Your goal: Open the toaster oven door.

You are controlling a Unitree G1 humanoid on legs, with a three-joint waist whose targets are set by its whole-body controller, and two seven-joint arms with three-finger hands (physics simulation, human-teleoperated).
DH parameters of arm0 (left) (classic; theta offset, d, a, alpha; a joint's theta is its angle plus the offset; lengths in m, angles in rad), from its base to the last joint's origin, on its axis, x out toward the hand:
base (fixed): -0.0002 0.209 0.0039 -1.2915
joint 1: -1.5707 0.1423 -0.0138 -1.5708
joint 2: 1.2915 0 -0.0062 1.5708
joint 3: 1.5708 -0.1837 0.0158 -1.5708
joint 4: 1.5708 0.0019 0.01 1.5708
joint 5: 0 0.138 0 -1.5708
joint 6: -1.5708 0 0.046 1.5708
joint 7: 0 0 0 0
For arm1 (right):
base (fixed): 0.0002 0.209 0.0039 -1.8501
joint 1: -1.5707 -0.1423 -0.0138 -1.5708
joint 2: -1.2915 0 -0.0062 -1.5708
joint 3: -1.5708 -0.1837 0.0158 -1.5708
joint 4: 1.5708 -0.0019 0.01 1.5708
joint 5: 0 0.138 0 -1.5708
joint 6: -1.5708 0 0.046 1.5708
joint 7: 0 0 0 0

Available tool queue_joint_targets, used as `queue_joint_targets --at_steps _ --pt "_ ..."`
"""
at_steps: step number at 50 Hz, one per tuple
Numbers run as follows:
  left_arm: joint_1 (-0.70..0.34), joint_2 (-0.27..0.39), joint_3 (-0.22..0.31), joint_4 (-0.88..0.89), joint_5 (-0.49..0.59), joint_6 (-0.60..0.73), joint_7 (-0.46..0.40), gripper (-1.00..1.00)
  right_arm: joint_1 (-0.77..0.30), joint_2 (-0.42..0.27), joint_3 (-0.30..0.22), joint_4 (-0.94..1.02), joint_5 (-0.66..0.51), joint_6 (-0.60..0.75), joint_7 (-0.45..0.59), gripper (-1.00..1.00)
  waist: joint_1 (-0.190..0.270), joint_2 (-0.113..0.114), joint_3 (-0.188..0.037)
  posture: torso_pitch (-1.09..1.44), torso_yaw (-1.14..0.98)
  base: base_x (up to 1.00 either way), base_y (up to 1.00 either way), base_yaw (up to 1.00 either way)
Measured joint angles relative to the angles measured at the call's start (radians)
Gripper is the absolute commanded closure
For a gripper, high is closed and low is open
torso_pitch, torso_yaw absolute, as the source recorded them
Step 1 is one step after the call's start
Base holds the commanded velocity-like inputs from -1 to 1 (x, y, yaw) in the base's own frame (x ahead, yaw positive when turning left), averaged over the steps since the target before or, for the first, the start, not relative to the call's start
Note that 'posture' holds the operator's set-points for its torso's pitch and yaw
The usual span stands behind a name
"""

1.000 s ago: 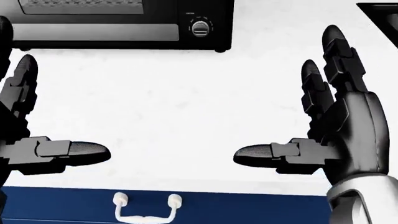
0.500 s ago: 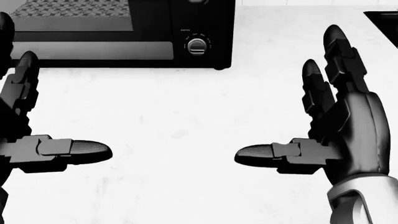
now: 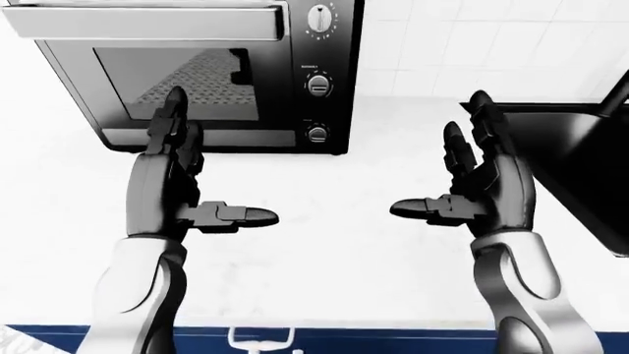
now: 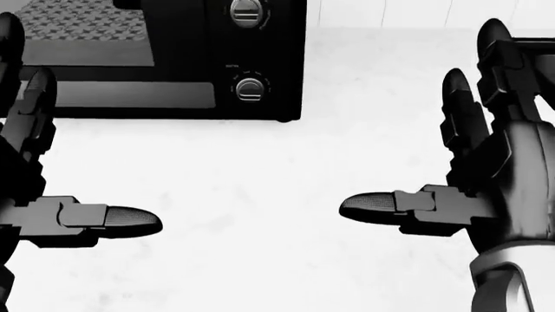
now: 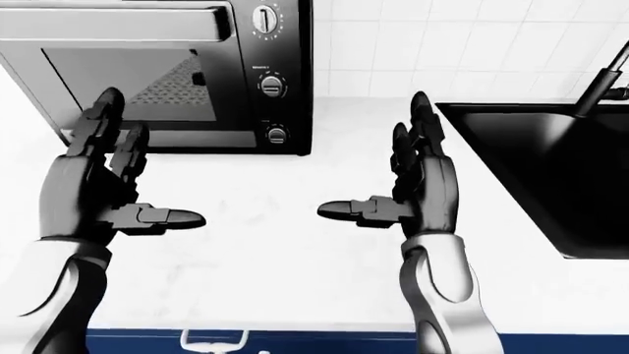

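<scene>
Both robot hands hover spread open and empty above the counter (image 3: pixel 324 243), the left robot hand (image 3: pixel 172 173) low over the oven's lower edge in the left-eye view, the right robot hand (image 3: pixel 481 184) well apart to the right, between the oven and the sink (image 5: pixel 551 177). Each shows its fingers extended upward and its thumb pointing inward toward the other; nothing is gripped.

The toaster oven (image 3: pixel 197 74) stands at the upper left of the eye views, its door (image 3: pixel 182 85) closed, glass showing a mesh rack inside. The pale bar handle (image 3: pixel 147 21) runs across the top of the door, so the door probably hinges at the bottom and swings down toward the robot. As I judge it, the reach has not begun. The left hand looks better placed: it should rise to the handle, hook fingers over the bar from above, close, then pull outward and down in an arc. Pulling straight may drag the oven along the counter. Three knobs (image 3: pixel 319 83) sit in a column right of the door and should be avoided.

The counter is white and smooth. White tile (image 5: pixel 442 44) backs it, a black sink with a faucet (image 5: pixel 605 77) lies at the right, and a blue drawer front with a white pull (image 3: pixel 260 339) shows below.
</scene>
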Motion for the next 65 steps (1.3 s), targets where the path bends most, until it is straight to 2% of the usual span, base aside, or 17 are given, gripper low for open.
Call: queue_joint_targets --at_steps 8,19,28,39,49,55,57,61,65 --pt "-0.011 0.006 0.002 -0.007 0.005 0.024 -0.001 -1.0 -0.016 -0.005 -0.008 -0.007 0.006 0.026 -0.009 -1.0 -0.002 0.001 -0.062 -0.22 0.0 0.0 0.0 0.0" --pt "0.009 0.003 -0.008 -0.002 0.021 -0.002 -0.012 -1.0 0.007 0.0 -0.001 -0.005 0.001 0.004 -0.005 -1.0 0.001 0.004 -0.177 -0.33 0.0 0.0 0.0 0.0" --pt "0.012 -0.003 -0.014 -0.005 0.035 -0.007 -0.023 -1.0 0.011 0.002 -0.001 -0.017 0.001 0.0 -0.005 -1.0 0.009 0.002 -0.239 -0.42 0.0 0.0 0.0 0.0" --pt "-0.007 0.0 -0.012 -0.017 0.042 0.011 -0.027 -1.0 0.002 0.0 -0.001 -0.019 0.001 0.01 -0.006 -1.0 0.017 0.003 -0.285 -0.51 0.0 0.0 0.0 0.0" --pt "-0.009 -0.006 -0.033 -0.027 0.047 0.026 -0.033 -1.0 0.008 0.002 -0.003 -0.022 0.001 0.011 -0.007 -1.0 0.024 0.005 -0.319 -0.61 0.0 0.0 0.0 0.0" --pt "-0.064 0.028 -0.048 -0.028 0.087 0.063 -0.045 -1.0 0.025 0.006 -0.005 -0.006 0.001 -0.017 0.0 -1.0 0.026 0.004 -0.335 -0.61 0.0 0.0 0.0 0.0" --pt "-0.091 0.043 -0.061 -0.013 0.119 0.066 -0.052 -1.0 0.028 0.006 -0.008 -0.001 0.002 -0.023 -0.001 -1.0 0.027 0.004 -0.338 -0.61 0.0 0.0 0.0 0.0" --pt "-0.186 0.088 -0.126 0.077 0.259 0.078 -0.078 -1.0 0.024 0.004 -0.005 0.008 0.0 -0.033 -0.001 -1.0 0.028 0.003 -0.341 -0.61 0.0 0.0 0.0 0.0" --pt "-0.271 0.104 -0.177 0.177 0.43 0.047 -0.171 -1.0 0.019 0.003 -0.005 -0.009 0.001 -0.018 -0.007 -1.0 0.029 0.0 -0.339 -0.61 0.0 0.0 0.0 0.0"
